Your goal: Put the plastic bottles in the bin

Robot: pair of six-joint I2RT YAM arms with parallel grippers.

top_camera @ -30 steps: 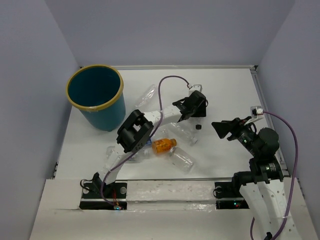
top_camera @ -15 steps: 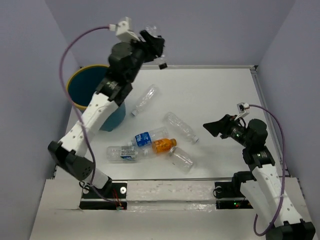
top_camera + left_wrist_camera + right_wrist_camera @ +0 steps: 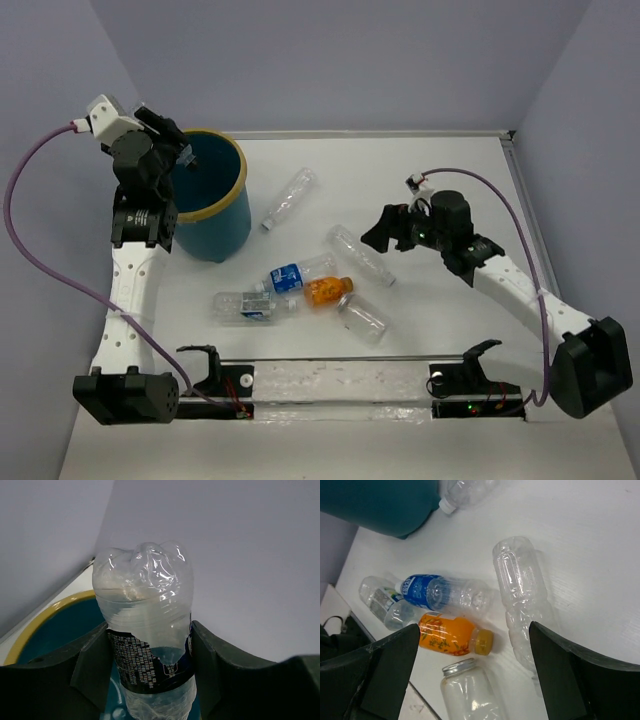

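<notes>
My left gripper (image 3: 168,150) is shut on a crushed see-through plastic bottle (image 3: 147,630) with a dark label. It holds the bottle over the left rim of the teal bin (image 3: 212,215), whose inside shows below it (image 3: 55,632). My right gripper (image 3: 383,228) is open and empty above the bottles on the table (image 3: 475,665). Below it lie a clear bottle (image 3: 522,590), a blue-labelled bottle (image 3: 445,592), an orange bottle (image 3: 450,635), a metal-lidded clear bottle (image 3: 470,695) and a labelled clear bottle (image 3: 382,607). Another clear bottle (image 3: 285,198) lies right of the bin.
The bottles lie bunched in the table's middle (image 3: 310,285). Walls close the table in on the left, back and right. The arm bases and a white rail (image 3: 330,385) run along the near edge.
My left arm lifted a bottle from the table's middle, swung it high, and now holds it over the bin. My right gripper moved left toward the bottles.
</notes>
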